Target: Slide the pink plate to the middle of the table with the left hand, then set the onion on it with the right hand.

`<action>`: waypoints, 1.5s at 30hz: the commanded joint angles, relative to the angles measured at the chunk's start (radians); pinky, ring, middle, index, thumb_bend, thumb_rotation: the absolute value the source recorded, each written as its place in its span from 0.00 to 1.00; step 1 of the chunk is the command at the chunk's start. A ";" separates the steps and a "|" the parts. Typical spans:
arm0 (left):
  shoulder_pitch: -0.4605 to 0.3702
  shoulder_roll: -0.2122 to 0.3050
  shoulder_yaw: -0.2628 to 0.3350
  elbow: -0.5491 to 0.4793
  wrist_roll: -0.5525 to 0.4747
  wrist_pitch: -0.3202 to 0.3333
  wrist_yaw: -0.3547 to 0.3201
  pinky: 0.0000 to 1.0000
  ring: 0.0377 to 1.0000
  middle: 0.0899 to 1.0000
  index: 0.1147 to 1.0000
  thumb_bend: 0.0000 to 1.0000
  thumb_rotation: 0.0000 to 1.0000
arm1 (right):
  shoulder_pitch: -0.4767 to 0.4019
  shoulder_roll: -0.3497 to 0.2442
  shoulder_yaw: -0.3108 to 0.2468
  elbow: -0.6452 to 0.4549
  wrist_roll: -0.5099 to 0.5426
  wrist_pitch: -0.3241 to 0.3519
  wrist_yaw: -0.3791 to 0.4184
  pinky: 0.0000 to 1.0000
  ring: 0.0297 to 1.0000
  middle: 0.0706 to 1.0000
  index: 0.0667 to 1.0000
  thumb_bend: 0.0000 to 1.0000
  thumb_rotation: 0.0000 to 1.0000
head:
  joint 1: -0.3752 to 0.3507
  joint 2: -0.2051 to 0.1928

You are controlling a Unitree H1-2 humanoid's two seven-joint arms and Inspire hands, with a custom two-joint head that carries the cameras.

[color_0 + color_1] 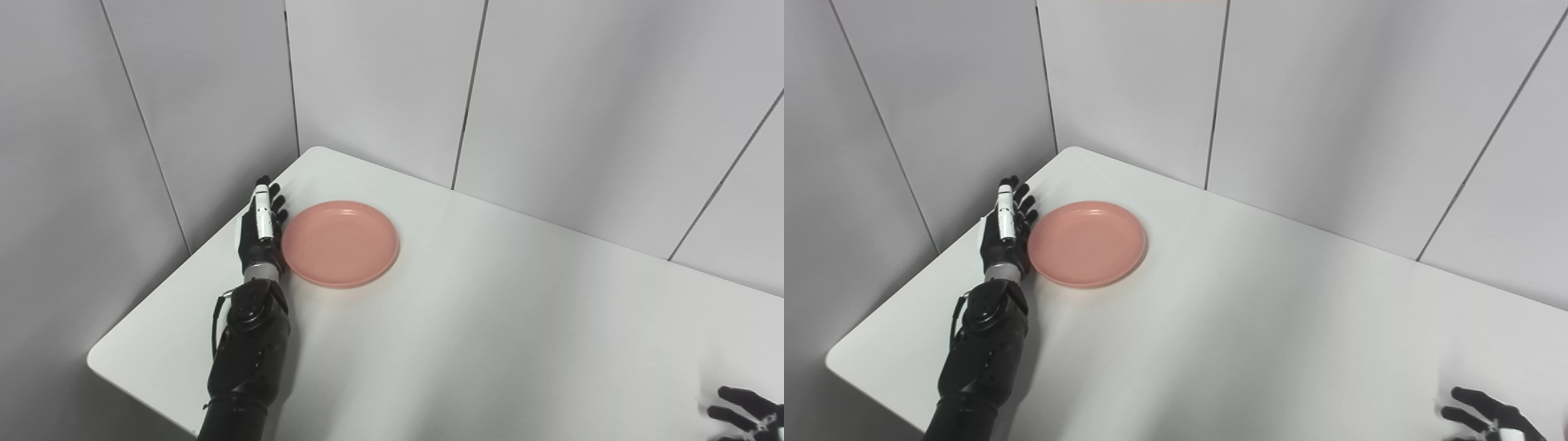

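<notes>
The pink plate lies near the table's far left corner, and the left hand stands edge-on against its left rim, fingers straight and holding nothing. A good slide would push low and steadily toward the middle, so the plate neither spins nor tips. The right hand waits with fingers spread at the near right edge; no onion is visible.

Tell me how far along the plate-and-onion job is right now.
Nothing looks finished. The pink plate sits near the table's far left corner, not the middle. In hand: the left robot hand rests flat against its left rim, placed to push. Left: the slide, then the onion, which isn't in view. The right robot hand waits bottom right.
</notes>
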 commanded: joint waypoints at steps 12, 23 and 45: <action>-0.036 0.024 -0.036 0.103 -0.046 -0.009 -0.112 0.94 0.95 0.95 0.92 0.34 1.00 | -0.005 -0.001 -0.004 -0.033 -0.013 0.002 -0.012 0.27 0.56 0.63 0.52 0.90 0.82 | -0.019 0.006; -0.051 0.032 -0.077 0.108 -0.077 0.044 -0.184 0.94 0.94 0.94 0.93 0.34 1.00 | 0.001 0.011 0.001 -0.050 -0.026 0.009 -0.024 0.27 0.59 0.67 0.54 0.87 0.82 | -0.051 0.017; -0.099 0.016 -0.194 0.115 -0.045 0.098 -0.241 0.90 0.91 0.90 0.87 0.39 1.00 | 0.010 0.030 0.022 -0.075 -0.054 0.031 -0.039 0.45 0.83 0.87 0.76 0.99 0.85 | -0.137 0.049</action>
